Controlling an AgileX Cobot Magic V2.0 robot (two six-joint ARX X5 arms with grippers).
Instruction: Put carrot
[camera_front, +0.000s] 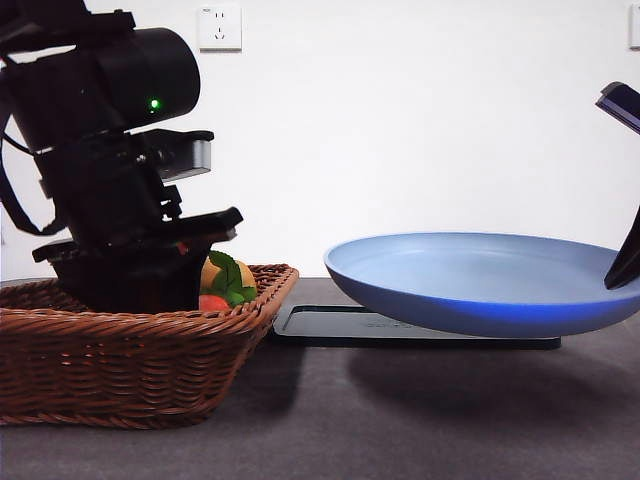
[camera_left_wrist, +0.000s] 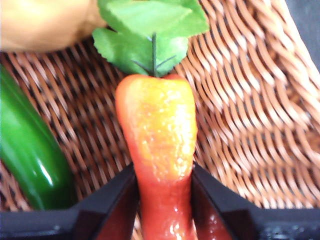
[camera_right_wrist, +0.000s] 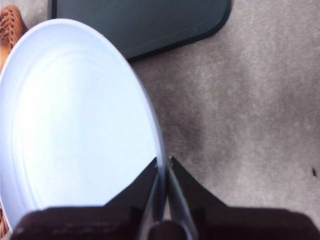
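Nearest to me is the wicker basket (camera_front: 130, 350), and my left gripper (camera_left_wrist: 162, 200) is down inside it, its two black jaws pressed against either side of the narrow lower part of the carrot (camera_left_wrist: 160, 150). So I'd call that a grip on the carrot, though it looks to be lying on the basket weave, not lifted clear; I can't tell for certain whether it has left the bottom. Its green leaves (camera_left_wrist: 150, 35) point away from the jaws, toward a yellow-brown potato (camera_left_wrist: 45, 22) just beyond them, and a green vegetable (camera_left_wrist: 27, 155) lies alongside, close but apart from the carrot. From the front I only catch a bit of red and leaf (camera_front: 225, 285) peeking over the basket rim beside the big dark arm. Further over, my right gripper (camera_right_wrist: 163, 167) is pinched shut on the rim of the blue plate (camera_front: 480, 280), holding it up in the air above the dark mat (camera_front: 330, 325), tilted slightly, bowl side up and with nothing on it. My read: the grasp is made and the plate is presented, but the real work is left, namely lifting the carrot out of the basket, carrying it across and letting it go on the plate. Behind it all, a plain white wall with a socket (camera_front: 220, 27).
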